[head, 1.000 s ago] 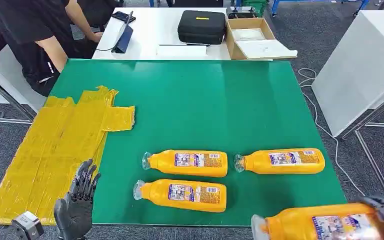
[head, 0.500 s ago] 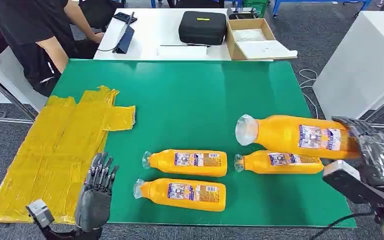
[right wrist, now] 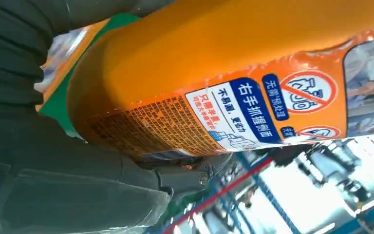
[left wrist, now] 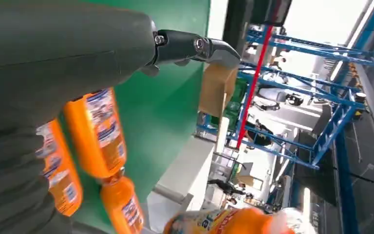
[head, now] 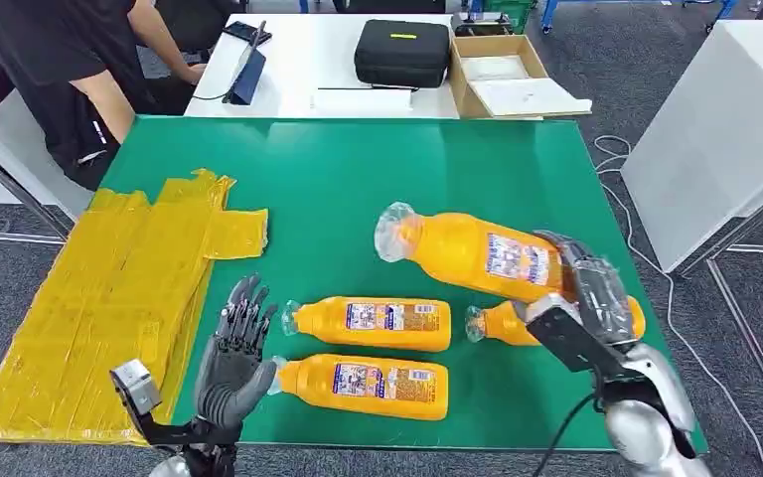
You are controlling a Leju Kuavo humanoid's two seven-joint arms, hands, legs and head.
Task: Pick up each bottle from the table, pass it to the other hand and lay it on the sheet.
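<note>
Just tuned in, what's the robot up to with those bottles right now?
The right hand holds one orange bottle in the air above the green table, cap end pointing toward the left hand, which is raised with fingers spread and holds nothing. Three more bottles lie on the table. The yellow sheet has no bottle on it.

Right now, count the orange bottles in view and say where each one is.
4. One held bottle is in the right robot hand above the green table. Two lie near the front edge: upper bottle, lower bottle. A fourth bottle lies partly hidden behind that hand.
</note>
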